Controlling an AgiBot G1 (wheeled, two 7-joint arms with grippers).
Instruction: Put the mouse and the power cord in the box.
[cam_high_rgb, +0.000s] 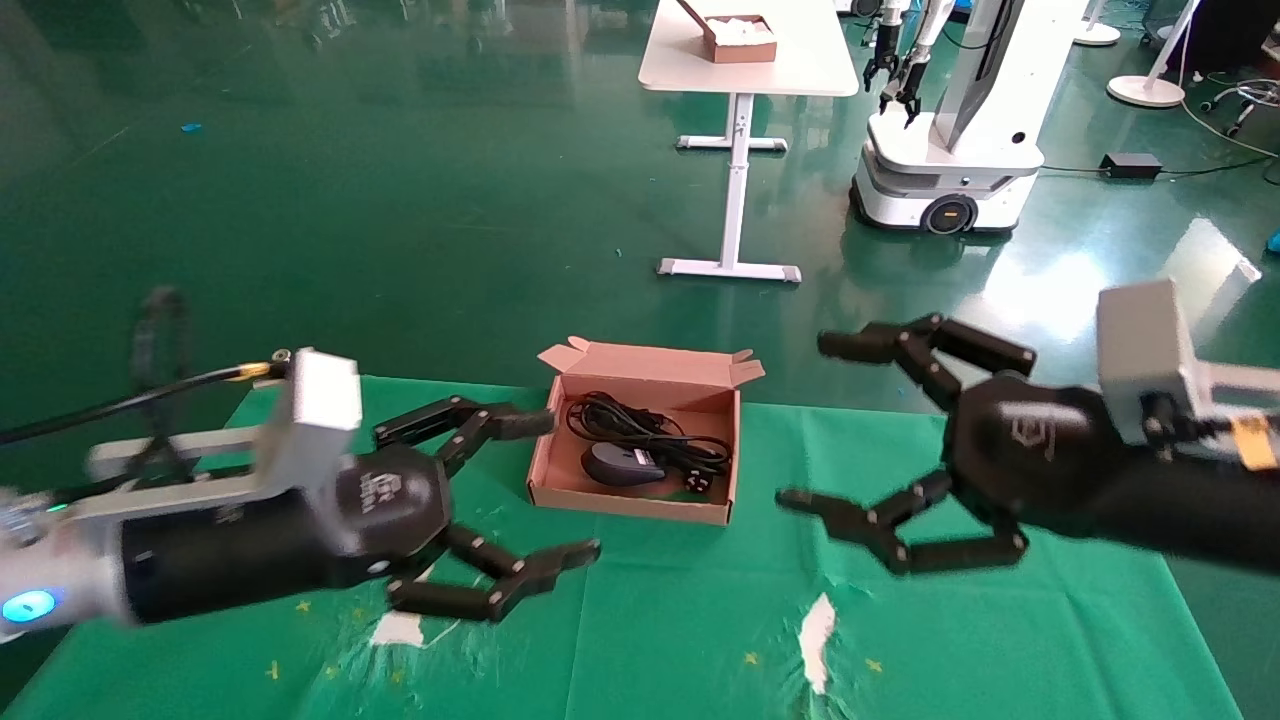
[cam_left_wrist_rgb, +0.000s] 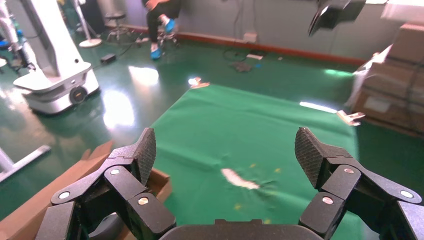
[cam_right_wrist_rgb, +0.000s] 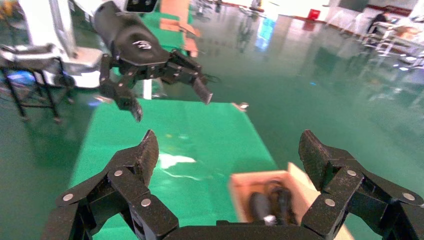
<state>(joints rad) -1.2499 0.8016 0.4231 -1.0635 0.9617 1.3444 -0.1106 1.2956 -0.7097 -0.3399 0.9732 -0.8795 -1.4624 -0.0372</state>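
The pinkish-brown cardboard box (cam_high_rgb: 548, 470) stands open at the back middle of the green cloth, lid flap up. Inside it lie the black mouse (cam_high_rgb: 620, 464) and, behind and beside it, the looped black power cord (cam_high_rgb: 640, 425). In the right wrist view the box (cam_right_wrist_rgb: 239, 196) shows with the mouse (cam_right_wrist_rgb: 259, 206) and the cord (cam_right_wrist_rgb: 281, 199) in it. My left gripper (cam_high_rgb: 560, 485) hangs open just left of the box, holding nothing. Also open and holding nothing, my right gripper (cam_high_rgb: 815, 420) hovers to the right of the box. The left wrist view shows only the box's corner (cam_left_wrist_rgb: 159, 180).
The green cloth (cam_high_rgb: 680, 620) has white torn patches (cam_high_rgb: 816, 630) near its front. Beyond the table are a white desk (cam_high_rgb: 745, 60) with another box and a white wheeled robot (cam_high_rgb: 950, 150) on the green floor.
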